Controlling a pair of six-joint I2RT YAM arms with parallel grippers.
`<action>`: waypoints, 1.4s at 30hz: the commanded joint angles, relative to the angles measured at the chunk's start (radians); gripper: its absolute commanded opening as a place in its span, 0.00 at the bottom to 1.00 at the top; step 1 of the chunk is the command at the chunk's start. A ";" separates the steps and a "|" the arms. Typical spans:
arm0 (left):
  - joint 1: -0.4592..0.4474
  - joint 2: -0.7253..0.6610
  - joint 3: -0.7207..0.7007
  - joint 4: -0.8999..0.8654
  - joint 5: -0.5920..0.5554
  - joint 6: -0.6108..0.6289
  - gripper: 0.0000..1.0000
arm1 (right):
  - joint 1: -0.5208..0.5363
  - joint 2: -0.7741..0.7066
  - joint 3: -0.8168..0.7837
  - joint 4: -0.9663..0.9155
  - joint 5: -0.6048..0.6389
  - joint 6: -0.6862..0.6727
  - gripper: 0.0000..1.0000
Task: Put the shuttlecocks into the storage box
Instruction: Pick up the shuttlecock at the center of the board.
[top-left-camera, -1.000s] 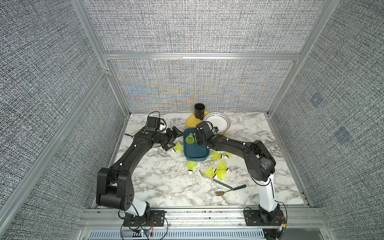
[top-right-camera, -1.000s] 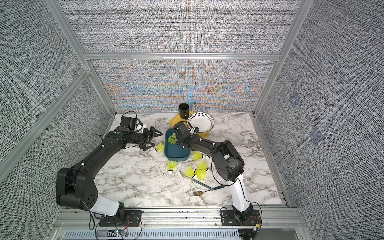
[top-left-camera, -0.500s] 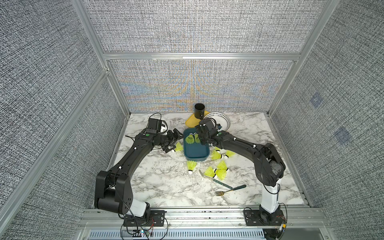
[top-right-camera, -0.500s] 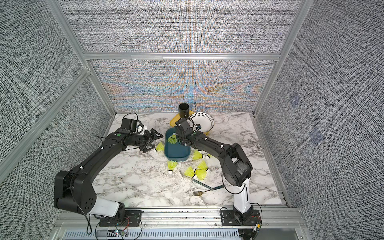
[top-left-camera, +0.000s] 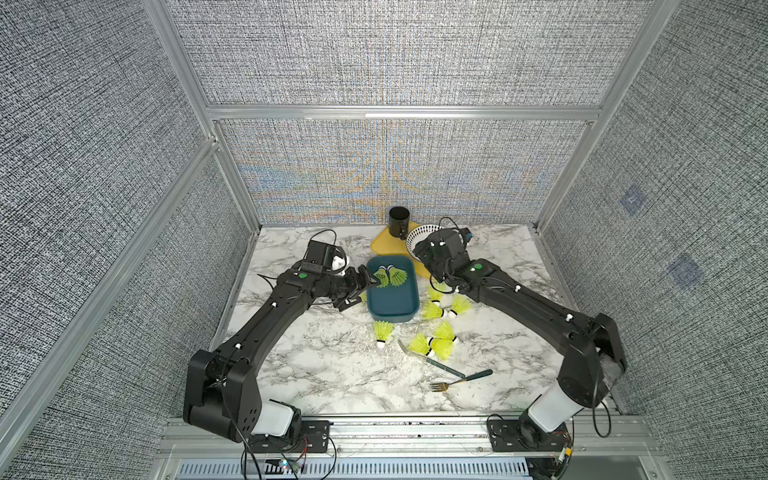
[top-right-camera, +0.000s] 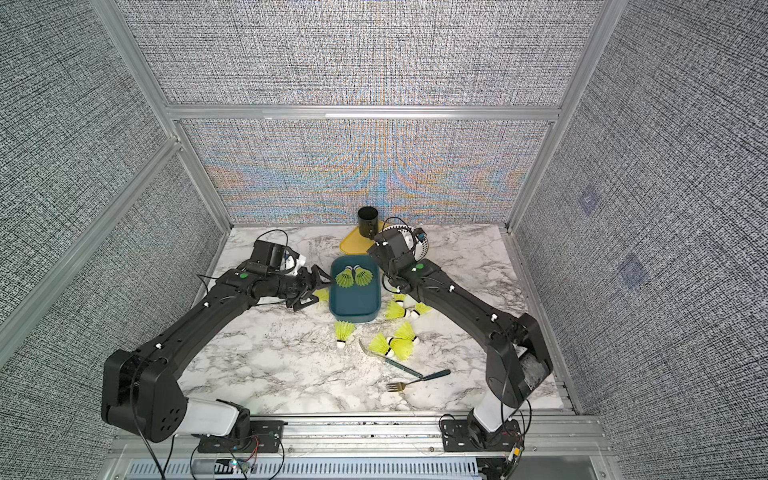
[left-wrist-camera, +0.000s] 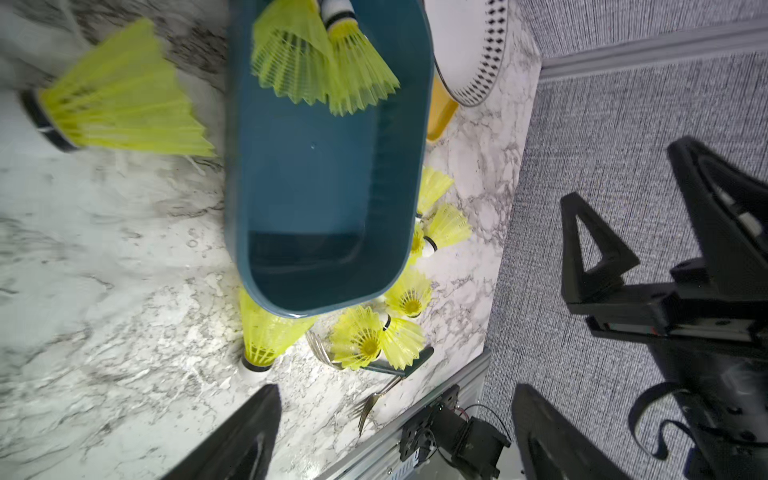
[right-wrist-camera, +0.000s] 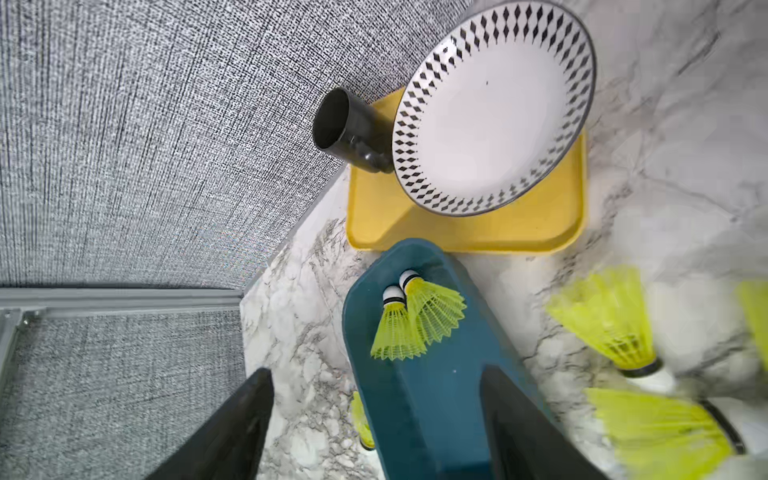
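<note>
Checking in from the remote desk: my left gripper (top-left-camera: 360, 292) sits wide open and empty at the left wall of the storage box (top-left-camera: 392, 305), mid-frame in both top views. My right gripper (right-wrist-camera: 374, 372) has its fingers spread too, nothing pinched, by the box's upper-right corner. Two shuttlecocks (top-left-camera: 390, 276) lie in the box's upper end. The rest are scattered on the marble table (top-left-camera: 316, 365), mostly right of and below it.

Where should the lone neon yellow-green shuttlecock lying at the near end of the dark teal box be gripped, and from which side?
Likely from above, pinching across the narrow neck at the black band of the neon yellow-green shuttlecock. Its white tip points away from the dark teal storage box, so the neck lies clear of the wall.
</note>
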 joint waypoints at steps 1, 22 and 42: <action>-0.057 0.021 0.022 -0.018 0.046 0.085 0.82 | -0.016 -0.077 -0.060 -0.058 -0.089 -0.243 0.77; -0.382 0.301 0.125 -0.115 0.019 0.254 0.72 | -0.165 -0.593 -0.475 -0.368 -0.487 -0.492 0.99; -0.442 0.430 0.233 -0.168 -0.122 0.314 0.55 | -0.231 -0.720 -0.597 -0.468 -0.660 -0.496 0.98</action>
